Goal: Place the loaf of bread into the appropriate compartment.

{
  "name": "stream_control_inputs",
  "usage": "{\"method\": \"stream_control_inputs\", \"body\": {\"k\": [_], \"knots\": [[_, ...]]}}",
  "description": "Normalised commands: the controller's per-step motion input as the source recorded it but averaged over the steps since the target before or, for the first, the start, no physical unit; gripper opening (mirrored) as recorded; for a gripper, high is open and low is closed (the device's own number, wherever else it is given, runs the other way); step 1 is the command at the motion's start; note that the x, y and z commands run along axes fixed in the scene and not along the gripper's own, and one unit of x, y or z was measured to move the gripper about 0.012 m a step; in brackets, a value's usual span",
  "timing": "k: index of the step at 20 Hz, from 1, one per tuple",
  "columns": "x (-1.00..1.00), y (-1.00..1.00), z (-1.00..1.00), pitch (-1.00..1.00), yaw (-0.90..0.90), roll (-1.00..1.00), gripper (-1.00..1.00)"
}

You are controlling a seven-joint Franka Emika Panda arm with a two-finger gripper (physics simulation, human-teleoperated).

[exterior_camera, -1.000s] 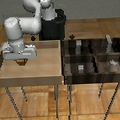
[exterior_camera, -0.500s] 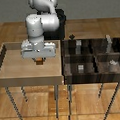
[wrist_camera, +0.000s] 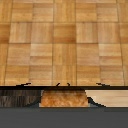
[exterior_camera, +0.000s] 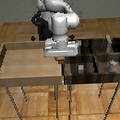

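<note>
- The step in hand looks like the carry: the white arm's gripper (exterior_camera: 61, 56) hangs over the seam between the large light-tan wooden tray (exterior_camera: 5, 53) and the dark-brown four-part divided bin (exterior_camera: 91, 75).
- The small orange-brown loaf of bread (wrist_camera: 63, 98) fills the space between the fingers in the wrist view, with parquet floor beyond it; the gripper appears clamped on it, off any surface.
- In the exterior view the loaf is only a small orange speck under the hand.
- The cell nearest the tray on the near side holds a small grey cube (exterior_camera: 80, 67); I judge this the target compartment (exterior_camera: 69, 75).
- The neighbouring cell toward the exterior view's right holds a whitish round piece (exterior_camera: 111, 63); the far cells are too dim to read.
- Next move, as I judge: travel a little further over the grey-cube cell, lower inside its walls, then release.
</note>
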Motion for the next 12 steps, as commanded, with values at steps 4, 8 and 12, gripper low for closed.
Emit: {"method": "stream_control_inputs", "body": {"k": [4,8,12], "knots": [[0.00,1.00,0.00,0.00,0.00,0.00,-1.00],[0.00,1.00,0.00,0.00,0.00,0.00,-1.00],[0.00,0.50,0.00,0.00,0.00,0.00,-1.00]]}}
